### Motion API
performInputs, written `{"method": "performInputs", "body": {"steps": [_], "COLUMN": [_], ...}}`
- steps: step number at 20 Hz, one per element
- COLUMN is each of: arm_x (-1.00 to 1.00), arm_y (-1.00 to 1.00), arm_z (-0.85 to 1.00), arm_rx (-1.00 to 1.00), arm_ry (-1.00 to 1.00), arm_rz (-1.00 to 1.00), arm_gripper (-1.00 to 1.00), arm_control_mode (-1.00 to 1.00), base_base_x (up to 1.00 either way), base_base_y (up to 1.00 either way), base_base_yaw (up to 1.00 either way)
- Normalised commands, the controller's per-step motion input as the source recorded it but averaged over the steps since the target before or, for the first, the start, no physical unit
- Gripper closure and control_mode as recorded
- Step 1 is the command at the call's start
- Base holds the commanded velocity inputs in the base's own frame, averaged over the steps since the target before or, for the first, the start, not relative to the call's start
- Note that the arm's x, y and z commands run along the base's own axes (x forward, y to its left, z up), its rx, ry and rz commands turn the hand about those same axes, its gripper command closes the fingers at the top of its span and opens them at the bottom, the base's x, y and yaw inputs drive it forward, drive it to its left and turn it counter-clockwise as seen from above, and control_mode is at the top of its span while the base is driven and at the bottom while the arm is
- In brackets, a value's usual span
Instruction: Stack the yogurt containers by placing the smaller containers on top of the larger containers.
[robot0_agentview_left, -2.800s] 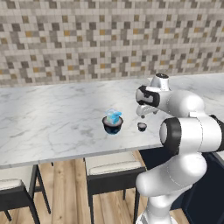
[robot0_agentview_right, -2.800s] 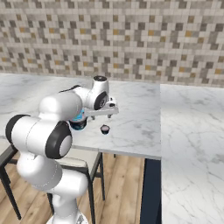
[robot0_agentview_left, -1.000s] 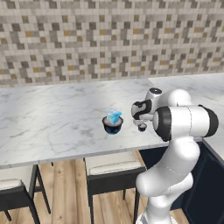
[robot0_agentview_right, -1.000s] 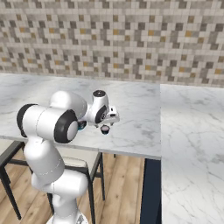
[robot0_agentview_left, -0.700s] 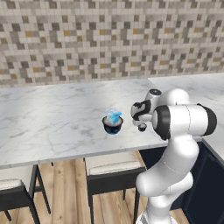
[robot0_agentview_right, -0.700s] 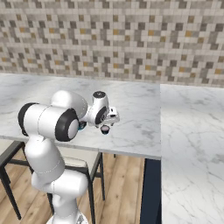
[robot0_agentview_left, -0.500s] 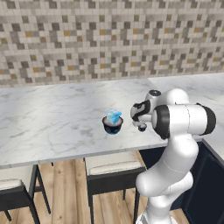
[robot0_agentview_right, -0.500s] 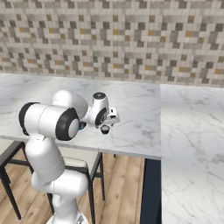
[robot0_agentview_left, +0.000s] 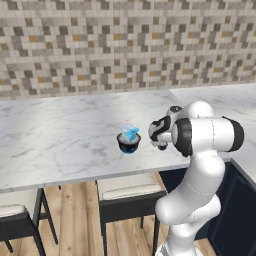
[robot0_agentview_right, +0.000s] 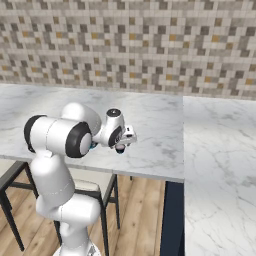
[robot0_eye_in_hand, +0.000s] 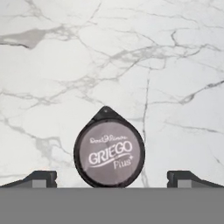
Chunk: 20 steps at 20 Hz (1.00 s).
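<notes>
- Looking straight down from the hand view, the gripper (robot0_eye_in_hand: 109, 178) is wide open, with one dark fingertip on each side of the tiny dark cup (robot0_eye_in_hand: 109, 148); neither fingertip touches it.
- The hand view also shows the cup's pale lid with the words "GRIEGO Plus" and a small pull tab pointing away from the gripper; the base views are too far to show this.
- The cup stands upright on the white marble bench (robot0_eye_in_hand: 52, 65).
- The left base view shows what the hand view does not: the light-blue boxy container (robot0_agentview_left: 129, 132) already sits on top of the wide dark tub (robot0_agentview_left: 128, 144), near the front edge of the bench (robot0_agentview_left: 55, 140).
- In this view the gripper (robot0_agentview_left: 161, 144) hangs low just to the right of that stack, apart from it.
- In the right base view the arm hides the stack, and the small cup (robot0_agentview_right: 119, 149) appears just under the gripper (robot0_agentview_right: 122, 145).
- Two stools (robot0_agentview_left: 125, 192) stand under the bench edge in the left base view.
</notes>
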Motion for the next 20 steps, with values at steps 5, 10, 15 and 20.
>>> {"method": "performInputs", "body": {"steps": [5,10,15,20], "arm_x": [0.07,0.07,0.07,0.12], "arm_y": [0.00,0.00,0.00,0.00], "arm_z": [-0.10,-0.11,-0.11,-0.07], "arm_rx": [0.00,0.00,0.00,0.00], "arm_ry": [-0.05,-0.01,0.00,0.00], "arm_rz": [0.00,0.00,0.00,0.00], "arm_gripper": [-1.00,-1.00,-1.00,-1.00], "arm_control_mode": [-1.00,-1.00,-1.00,-1.00], "base_base_x": [0.00,0.00,0.00,0.00], "base_base_y": [0.00,0.00,0.00,0.00], "base_base_yaw": [0.00,0.00,0.00,0.00]}}
